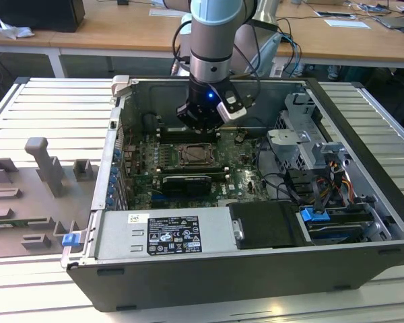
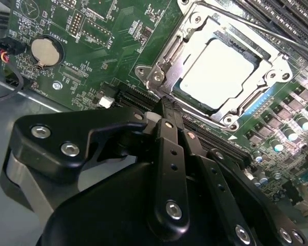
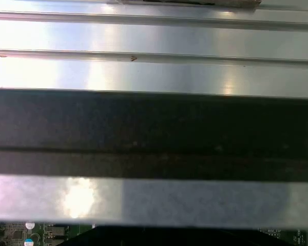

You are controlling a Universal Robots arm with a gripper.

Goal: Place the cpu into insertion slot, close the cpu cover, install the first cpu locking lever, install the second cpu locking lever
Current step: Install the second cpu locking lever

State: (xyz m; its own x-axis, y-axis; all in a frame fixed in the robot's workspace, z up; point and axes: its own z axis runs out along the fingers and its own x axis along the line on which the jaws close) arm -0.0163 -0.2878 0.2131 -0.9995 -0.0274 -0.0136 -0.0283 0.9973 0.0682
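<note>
Black matte fingers point(image 2: 167, 110) of your gripper point(image 2: 167, 105) sit closest in the second wrist view, pressed together with nothing between them, their tip just beside the socket's corner. Beyond them you see the cpu point(image 2: 218, 72), a pale smooth metal square, seated in the insertion slot point(image 2: 182, 95). The cpu cover point(image 2: 164, 64), a thin silvery frame, lies flat around it. Green circuit board point(image 2: 108, 46) surrounds the socket. In the exterior view, the open computer case point(image 1: 363, 134) rests on a ribbed metal bench point(image 1: 47, 114).
</note>
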